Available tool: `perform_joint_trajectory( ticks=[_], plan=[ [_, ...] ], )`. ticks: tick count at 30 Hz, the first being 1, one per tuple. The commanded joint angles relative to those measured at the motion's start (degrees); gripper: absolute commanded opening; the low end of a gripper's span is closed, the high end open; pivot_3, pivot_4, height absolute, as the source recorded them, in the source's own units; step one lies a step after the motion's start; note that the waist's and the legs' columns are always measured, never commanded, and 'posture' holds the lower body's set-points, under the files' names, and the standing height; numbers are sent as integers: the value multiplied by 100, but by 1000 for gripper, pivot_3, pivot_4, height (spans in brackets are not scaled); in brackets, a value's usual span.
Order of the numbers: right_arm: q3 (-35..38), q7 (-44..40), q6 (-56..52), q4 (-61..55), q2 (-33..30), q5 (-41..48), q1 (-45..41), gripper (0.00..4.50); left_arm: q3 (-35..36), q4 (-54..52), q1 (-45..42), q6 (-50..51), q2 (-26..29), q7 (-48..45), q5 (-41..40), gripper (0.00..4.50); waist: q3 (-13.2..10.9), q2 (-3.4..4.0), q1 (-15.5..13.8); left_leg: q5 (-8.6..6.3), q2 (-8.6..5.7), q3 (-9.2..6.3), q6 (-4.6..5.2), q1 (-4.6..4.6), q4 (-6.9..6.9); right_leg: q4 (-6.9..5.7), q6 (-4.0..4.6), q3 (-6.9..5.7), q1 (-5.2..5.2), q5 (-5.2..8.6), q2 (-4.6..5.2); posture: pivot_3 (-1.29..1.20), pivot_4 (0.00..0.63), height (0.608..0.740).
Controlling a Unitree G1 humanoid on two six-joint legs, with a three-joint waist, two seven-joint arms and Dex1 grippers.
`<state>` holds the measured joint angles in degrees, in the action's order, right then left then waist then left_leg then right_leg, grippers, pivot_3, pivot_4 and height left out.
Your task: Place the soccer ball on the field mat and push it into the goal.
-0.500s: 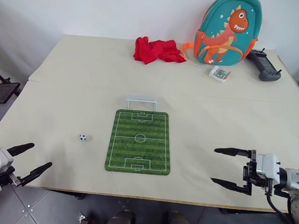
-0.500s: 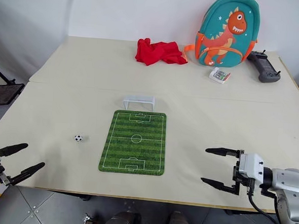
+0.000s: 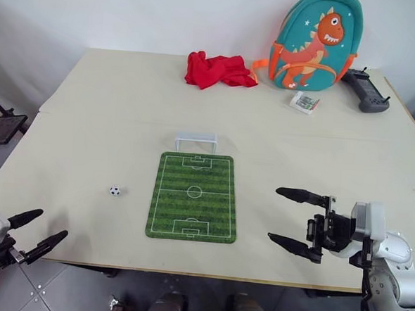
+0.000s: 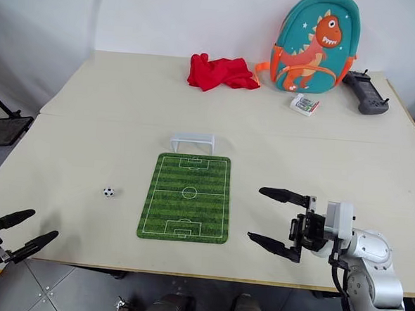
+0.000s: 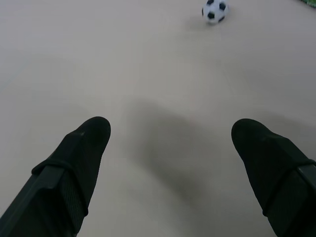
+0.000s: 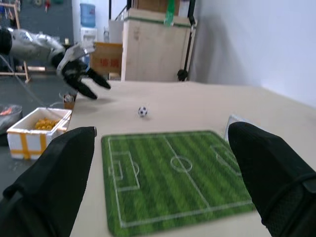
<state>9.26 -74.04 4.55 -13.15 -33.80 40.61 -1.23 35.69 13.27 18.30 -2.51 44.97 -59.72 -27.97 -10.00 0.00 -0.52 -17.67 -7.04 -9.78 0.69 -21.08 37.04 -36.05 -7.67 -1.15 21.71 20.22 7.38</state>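
Note:
The tiny black-and-white soccer ball rests on the beige table, left of the green field mat and off it. At the mat's far end stands the small white goal. My left gripper hovers open at the table's near left corner, well short of the ball, nothing between its fingers. Right of the mat's near end, my right gripper is open and empty, pointing left across the mat toward the ball.
Along the table's far edge lie a red cloth, a teal dinosaur backpack, a small white box and a black controller. Beyond the table's left side, the right wrist view shows a white crate holding yellow items on the floor.
My right gripper has swung left toward the mat and now points across it. My left gripper has drawn back and lower at the near left corner. Ball, mat and goal have not moved.

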Motion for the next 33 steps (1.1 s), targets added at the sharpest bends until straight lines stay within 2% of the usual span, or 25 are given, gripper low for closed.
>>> perform_joint_trajectory(
  ticks=[1, 7, 14, 22, 26, 33],
  plan=[
    [59, -30, 107, 48, 0, -91, -112, 4500, -73, -719, -361, 671, -13, 90, -539, 4473, 0, 0, -75, 0, 0, 0, 0, 0, 1, 0, 0, 1, 0, 0, 0, 0, 150, 740],
    [48, -168, 178, 226, 9, -213, -175, 4500, -717, -962, -1318, 1215, -134, 365, -464, 4473, 0, 1, -89, 0, -5, 0, 1, 1, 0, -2, -4, 8, 0, -2, -1, 0, 150, 740],
    [9, -223, 226, 304, 90, -284, -222, 4500, -1675, 36, -2452, 893, -220, 352, 320, 4473, 1, -1, 6, -7, 4, 24, -7, -4, -3, -53, -8, 22, 46, -4, -8, 0, 150, 740],
    [8, -126, 290, 223, 182, -378, -77, 4500, -1887, 689, -2874, 476, -273, 403, 685, 4473, 2, -3, 46, -7, 2, 47, -7, -14, 2, -83, -8, 47, 73, -4, -8, 0, 150, 740],
    [24, -51, 326, 165, 199, -415, 16, 4500, -1968, 766, -2818, 467, -313, 259, 663, 3572, 2, -4, 47, -7, 2, 50, -6, -14, 6, -85, -8, 51, 74, -5, -7, 0, 150, 740],
    [20, -45, 444, 206, 218, -443, 113, 4500, -2027, 832, -2872, 391, -405, 281, 735, 1398, 2, -4, 43, -6, 4, 56, -6, -13, 6, -87, -9, 57, 76, -5, -8, 0, 150, 740]
  ],
)
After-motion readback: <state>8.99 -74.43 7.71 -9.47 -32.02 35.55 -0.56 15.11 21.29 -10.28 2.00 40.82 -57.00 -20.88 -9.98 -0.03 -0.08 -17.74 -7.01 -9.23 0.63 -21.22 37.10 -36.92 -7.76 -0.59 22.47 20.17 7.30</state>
